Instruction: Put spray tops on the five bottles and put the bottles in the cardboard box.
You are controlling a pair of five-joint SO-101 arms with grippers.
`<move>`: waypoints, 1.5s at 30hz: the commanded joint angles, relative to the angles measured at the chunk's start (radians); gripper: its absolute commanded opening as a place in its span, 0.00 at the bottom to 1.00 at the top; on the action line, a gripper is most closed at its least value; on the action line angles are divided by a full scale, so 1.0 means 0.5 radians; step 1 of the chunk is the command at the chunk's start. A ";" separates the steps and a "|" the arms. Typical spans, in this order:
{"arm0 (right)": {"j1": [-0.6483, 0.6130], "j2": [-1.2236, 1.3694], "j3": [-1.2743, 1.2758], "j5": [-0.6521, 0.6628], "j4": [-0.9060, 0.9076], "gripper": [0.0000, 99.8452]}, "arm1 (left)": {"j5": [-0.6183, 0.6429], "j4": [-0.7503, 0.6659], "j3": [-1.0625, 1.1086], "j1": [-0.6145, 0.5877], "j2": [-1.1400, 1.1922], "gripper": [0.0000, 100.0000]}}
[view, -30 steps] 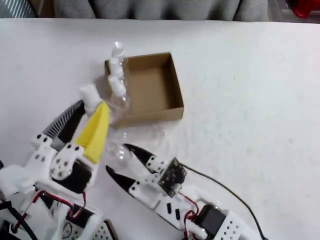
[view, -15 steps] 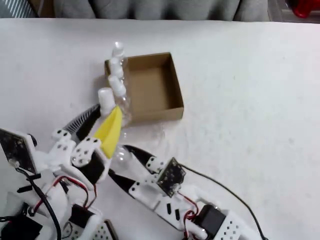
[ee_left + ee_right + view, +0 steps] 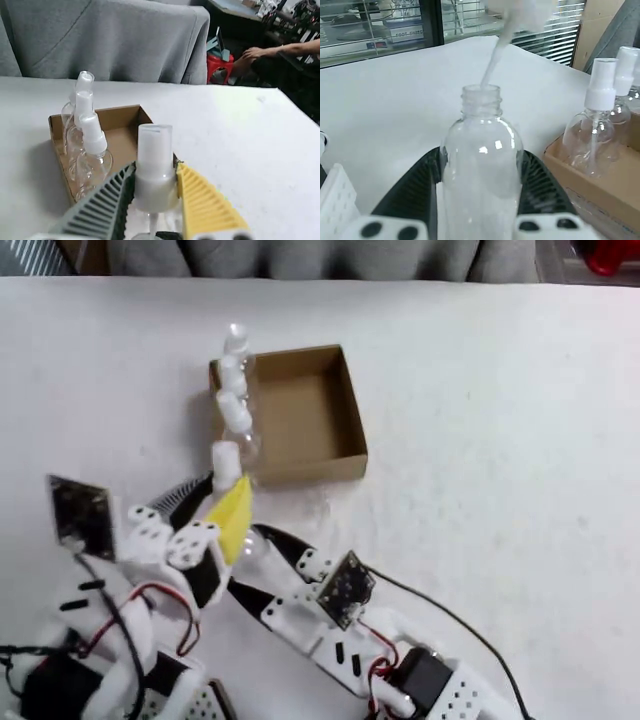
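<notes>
Coming in from 10 o'clock since a second ago, the left gripper (image 3: 155,172) is now hanging over the clear bottle (image 3: 481,135). It is pinching the white spray top (image 3: 154,142) between its grey and yellow fingers. The top's thin tube (image 3: 492,62) is leaning, and its tip is just reaching the bottle's open neck. The right gripper (image 3: 481,159) is squeezing the bottle from both sides and holding it upright. The cardboard box (image 3: 300,420) is sitting at 1 o'clock from the bottle, with three finished bottles (image 3: 234,375) standing along its 9 o'clock wall. If the top is going down crooked, the tube may be bending, or the cap may be catching on the rim and not sitting flat. Pushing too hard may be tipping the bottle out of the black fingers.
</notes>
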 commanded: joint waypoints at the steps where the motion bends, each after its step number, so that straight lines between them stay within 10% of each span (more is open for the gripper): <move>1: 0.032 -0.026 0.018 0.012 -0.017 0.02 | -0.046 -0.012 0.021 0.020 -0.026 0.02; 13: 0.032 -0.026 0.018 0.009 -0.017 0.02 | -0.064 0.058 0.509 0.032 -0.701 0.02; 40: 0.149 -0.026 0.018 0.009 -0.075 0.02 | -0.199 0.215 0.519 0.173 -0.695 0.03; 45: 0.149 -0.026 0.018 0.009 -0.066 0.02 | -0.187 0.230 0.512 0.044 -0.695 0.19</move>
